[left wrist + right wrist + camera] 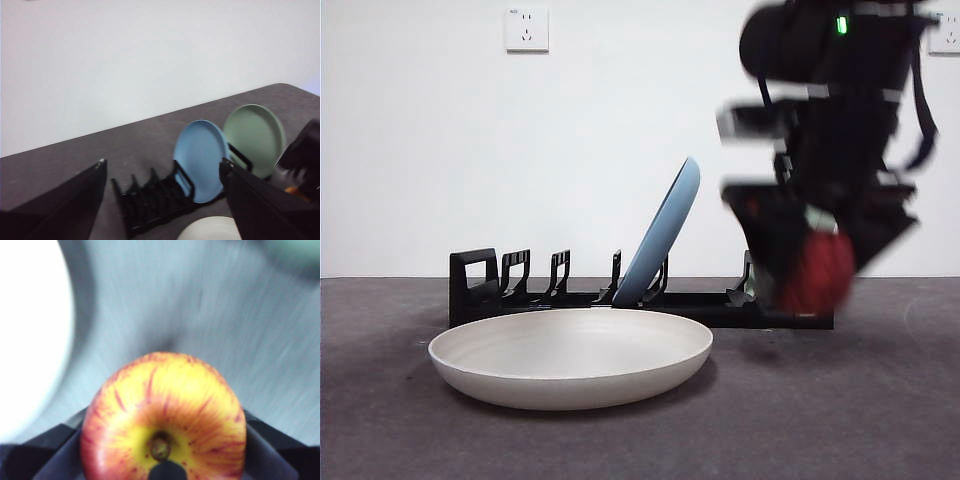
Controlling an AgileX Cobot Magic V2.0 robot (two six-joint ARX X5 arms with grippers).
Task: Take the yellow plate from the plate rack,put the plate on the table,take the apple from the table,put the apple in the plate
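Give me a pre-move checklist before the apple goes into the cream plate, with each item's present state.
1. Apple held in the right pincer: ok, its jaws sit on both sides of the fruit.
2. Apple lifted off the table: ok, it hangs above the surface in the front view.
3. Yellow plate flat on the table, out of the plate rack: ok.
4. Plate's inside free: ok, nothing lies in it.
5. Apple above the plate: not ok, it is off to one side, beyond the rim.
6. Left pincer out of the way: cannot tell; it is open, holding nothing.

Cream yellow plate [570,355] flat on table [880,420], red-yellow apple [163,417] lifted
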